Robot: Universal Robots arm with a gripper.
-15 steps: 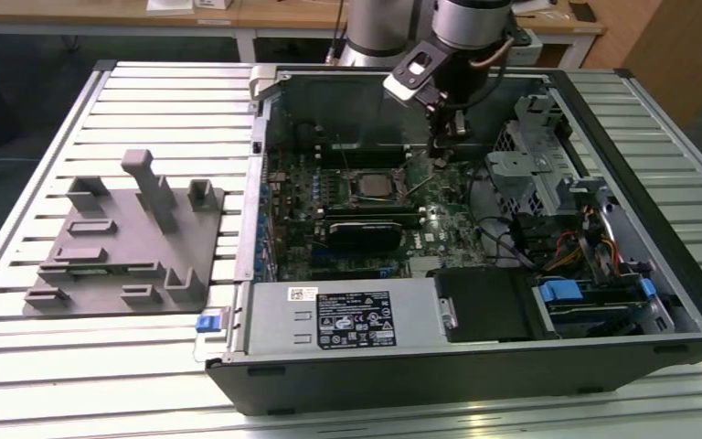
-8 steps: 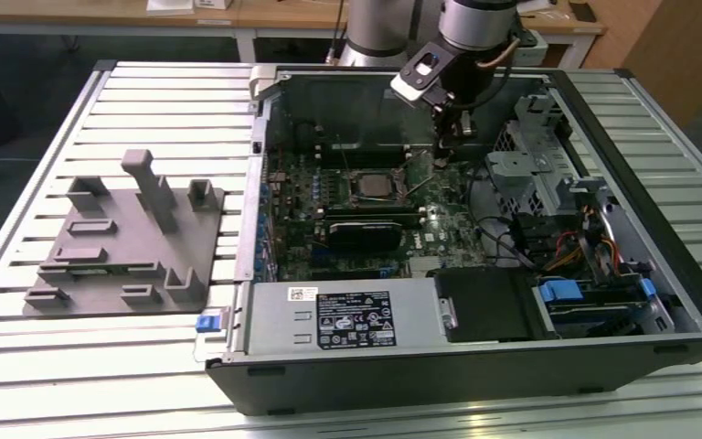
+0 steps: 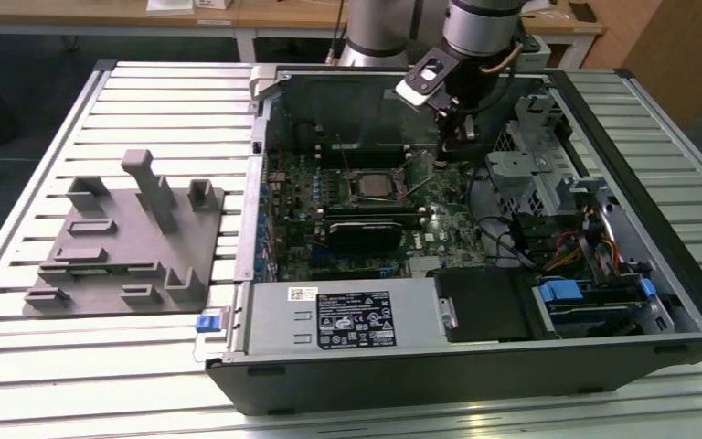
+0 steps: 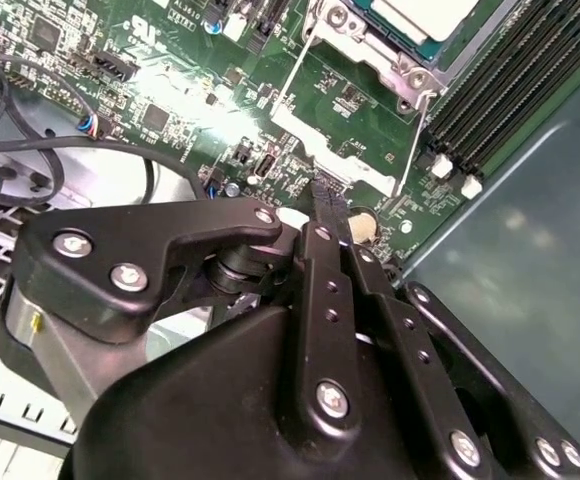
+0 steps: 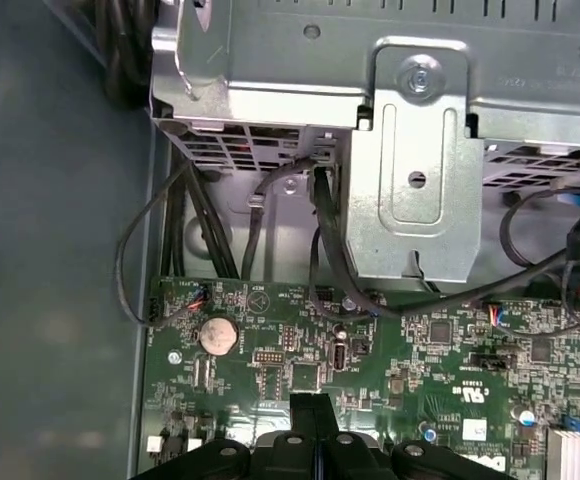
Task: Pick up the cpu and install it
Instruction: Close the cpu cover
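Pincer (image 4: 328, 198) pressed together, nothing held. Tips low over green motherboard (image 5: 410, 350), near coin cell (image 5: 219, 335), contact with board not clear. Cpu (image 4: 425, 15) seated in metal socket frame (image 4: 355, 35), silvery top up, apart from pincer tips. Exterior view: arm reaching down into open PC case (image 3: 473, 366), pincer toward exterior view's right of socket. Grey fixture block (image 3: 132, 238) on slatted desk (image 3: 143, 91), outside case on exterior view's left. Metal drive cage (image 5: 420, 180) just beyond board edge.
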